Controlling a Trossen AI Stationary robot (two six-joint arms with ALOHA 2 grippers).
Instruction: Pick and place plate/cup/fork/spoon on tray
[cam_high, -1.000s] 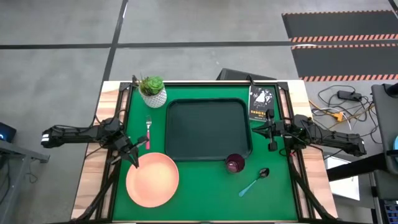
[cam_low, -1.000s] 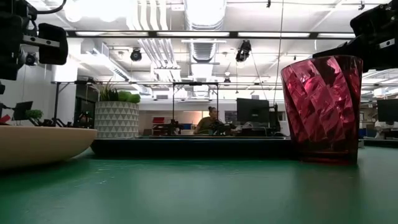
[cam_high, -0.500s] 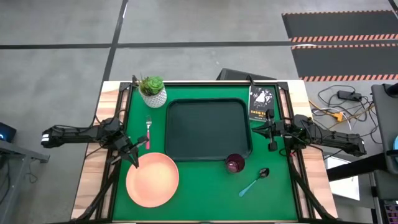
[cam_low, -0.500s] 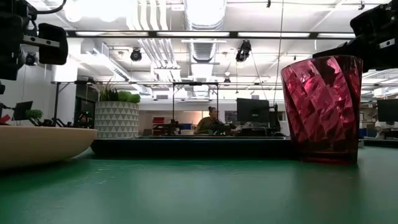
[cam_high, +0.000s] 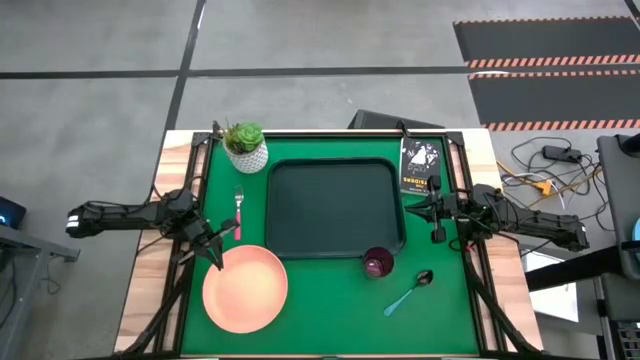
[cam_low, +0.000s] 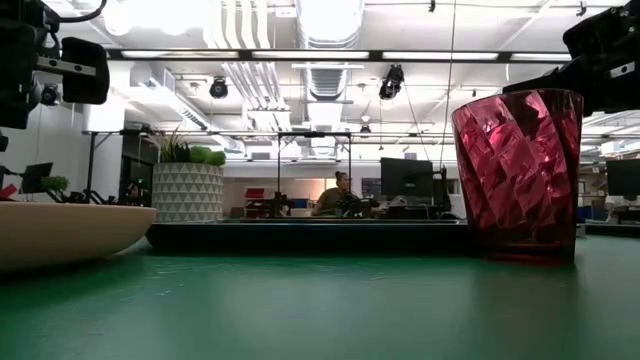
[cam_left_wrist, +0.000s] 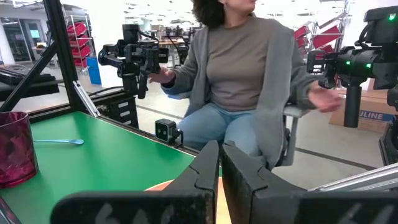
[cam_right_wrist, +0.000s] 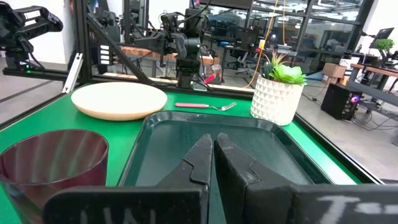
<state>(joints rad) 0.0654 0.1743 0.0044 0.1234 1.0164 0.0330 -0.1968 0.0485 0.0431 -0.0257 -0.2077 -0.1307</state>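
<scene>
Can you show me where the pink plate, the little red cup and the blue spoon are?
plate (cam_high: 245, 289): high view, middle of its flat face.
cup (cam_high: 378, 263): high view, its round open top.
spoon (cam_high: 404, 297): high view, along its light blue handle.

A green-topped table with pale wooden side edges (cam_high: 330, 300) carries a dark rectangular tray (cam_high: 334, 208) at centre, a white plant pot (cam_high: 246, 147) at eleven o'clock, a black booklet (cam_high: 417, 165) at one, a pink-handled fork (cam_high: 238, 213) at nine, a round salmon-pink plate (cam_high: 245, 289) at seven, a maroon cup (cam_high: 378, 263) and a blue-handled spoon (cam_high: 408, 292) at five.
</scene>
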